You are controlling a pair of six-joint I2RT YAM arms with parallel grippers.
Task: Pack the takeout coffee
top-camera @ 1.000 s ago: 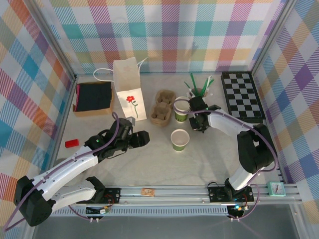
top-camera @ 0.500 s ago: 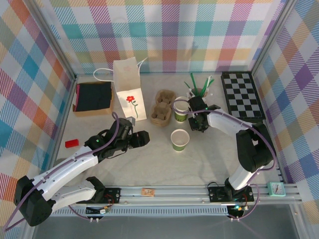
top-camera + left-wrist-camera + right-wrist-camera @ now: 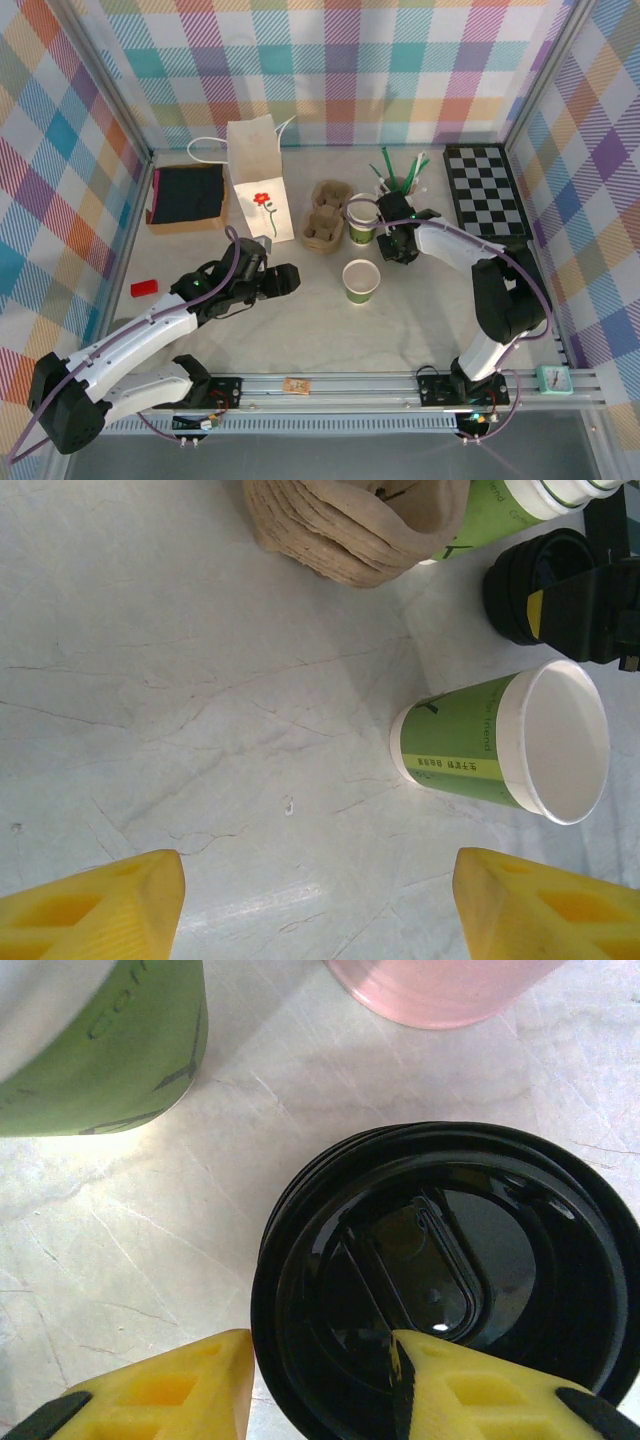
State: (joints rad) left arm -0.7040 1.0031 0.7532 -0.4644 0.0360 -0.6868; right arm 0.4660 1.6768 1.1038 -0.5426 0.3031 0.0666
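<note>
Right hand (image 3: 320, 1385): fingers (image 3: 150, 1385) were apart, straddling the near-left rim of the top black lid (image 3: 450, 1280). One finger sat outside the rim, the other over the lid's top. Couldn't tell if it was pinching the rim or just set around it. That lid lay on a lid stack (image 3: 525, 590) on the table (image 3: 200, 730). Just left of the hand stood a cup stack (image 3: 362, 222), green w/ white rims. On the far side was a pink holder (image 3: 440, 985) w/ green straws (image 3: 400, 168).

Left hand (image 3: 286, 279): fingers (image 3: 90, 910) were wide apart w/ nothing btwn them, over bare table, pointing right twd the takeout coffee cup (image 3: 361, 281). The cup stood upright & open-topped, approx mid-scene. It was right of the left hand and on the near side of the right hand & lid stack, apart from both.

A pulp cup carrier (image 3: 325, 215) sat left of the cup stack, w/ a white paper bag (image 3: 258, 180) w/ a red flower further left. A chessboard (image 3: 485, 190) lay far right.
</note>
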